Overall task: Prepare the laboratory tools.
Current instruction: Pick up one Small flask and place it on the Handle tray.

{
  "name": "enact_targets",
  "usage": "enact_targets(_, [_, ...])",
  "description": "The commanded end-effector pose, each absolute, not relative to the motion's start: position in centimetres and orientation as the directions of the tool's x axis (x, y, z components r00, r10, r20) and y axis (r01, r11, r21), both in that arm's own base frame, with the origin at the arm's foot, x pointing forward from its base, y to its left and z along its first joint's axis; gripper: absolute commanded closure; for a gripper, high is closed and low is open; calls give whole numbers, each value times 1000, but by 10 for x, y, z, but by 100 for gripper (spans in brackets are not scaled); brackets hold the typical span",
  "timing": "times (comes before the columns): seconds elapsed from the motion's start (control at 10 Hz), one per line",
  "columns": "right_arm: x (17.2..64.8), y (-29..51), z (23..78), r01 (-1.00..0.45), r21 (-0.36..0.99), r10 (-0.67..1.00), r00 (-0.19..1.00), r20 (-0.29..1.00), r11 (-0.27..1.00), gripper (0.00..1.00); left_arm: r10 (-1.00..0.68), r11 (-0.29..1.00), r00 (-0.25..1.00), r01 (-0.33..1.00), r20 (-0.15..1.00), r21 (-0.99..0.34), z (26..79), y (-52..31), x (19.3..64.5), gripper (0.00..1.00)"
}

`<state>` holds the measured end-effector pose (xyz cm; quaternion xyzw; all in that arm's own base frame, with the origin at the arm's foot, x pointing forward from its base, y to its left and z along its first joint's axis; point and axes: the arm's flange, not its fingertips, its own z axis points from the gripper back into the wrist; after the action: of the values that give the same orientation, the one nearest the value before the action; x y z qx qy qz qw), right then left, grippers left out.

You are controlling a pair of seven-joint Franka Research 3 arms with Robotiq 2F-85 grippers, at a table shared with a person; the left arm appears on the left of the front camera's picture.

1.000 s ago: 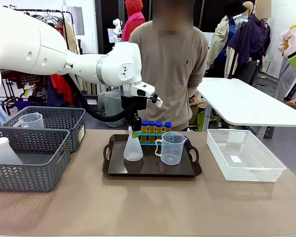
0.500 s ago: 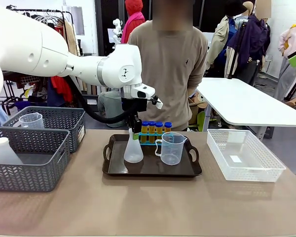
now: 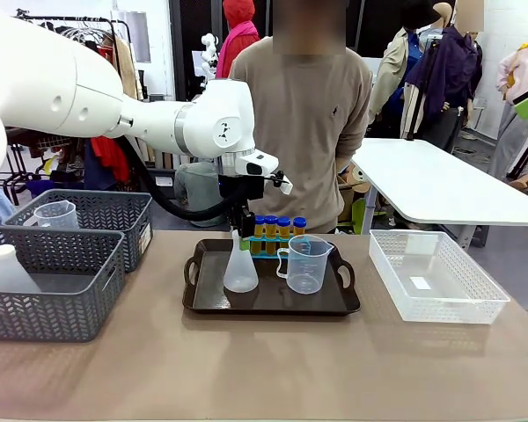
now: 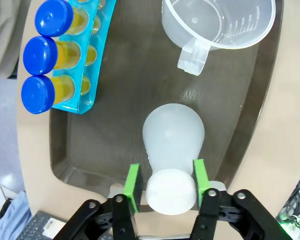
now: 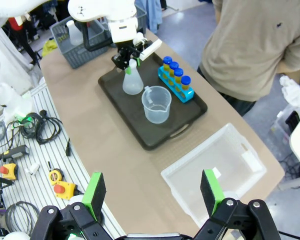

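Beige table [image 3: 246,360] lies bare along its near side, with free room between the black tray [image 3: 273,303] and the clear basket [image 3: 436,277] at the right. Two grey baskets [image 3: 53,281] crowd the left edge; the nearer holds another white flask, the farther another clear beaker. A person [image 3: 312,114] stands just behind the far edge, directly beyond the tray.

On the tray the conical flask [image 4: 173,135] stands upright near the left handle. The measuring beaker [image 4: 217,22] sits just beside it, apart from it, handle turned toward the flask. Behind both, along the tray's far rim, the blue rack [image 4: 92,60] holds the blue-capped tubes [image 3: 278,226] upright in a row.

From the picture's left the left arm reaches across the table and turns straight down over the flask. The left gripper [image 4: 164,186] has its green pads [image 4: 133,186] on either side of the flask's neck; a thin gap shows on each side, so the jaws stand slightly apart around it and are not pressing.

Off the table's right corner, high up, the right gripper [image 5: 152,192] looks down on the tray and clear basket, its jaws spread wide with nothing between them.
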<state>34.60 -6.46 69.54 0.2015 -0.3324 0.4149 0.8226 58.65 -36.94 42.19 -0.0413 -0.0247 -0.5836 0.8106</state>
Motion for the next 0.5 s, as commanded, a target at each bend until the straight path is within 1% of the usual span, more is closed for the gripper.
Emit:
enact_targets(0.0, [347,-64,697,-832,56,541,408,736,551,0,-946,298,303,953,117,-53,423,-362,580,4])
enact_targets(0.1, [347,-64,697,-832,56,541,408,736,551,0,-946,298,303,953,118,-53,424,-361,580,0])
enact_targets(0.4, [347,-64,697,-832,56,541,408,736,551,0,-941,306,311,950,131,-53,430,-360,577,0])
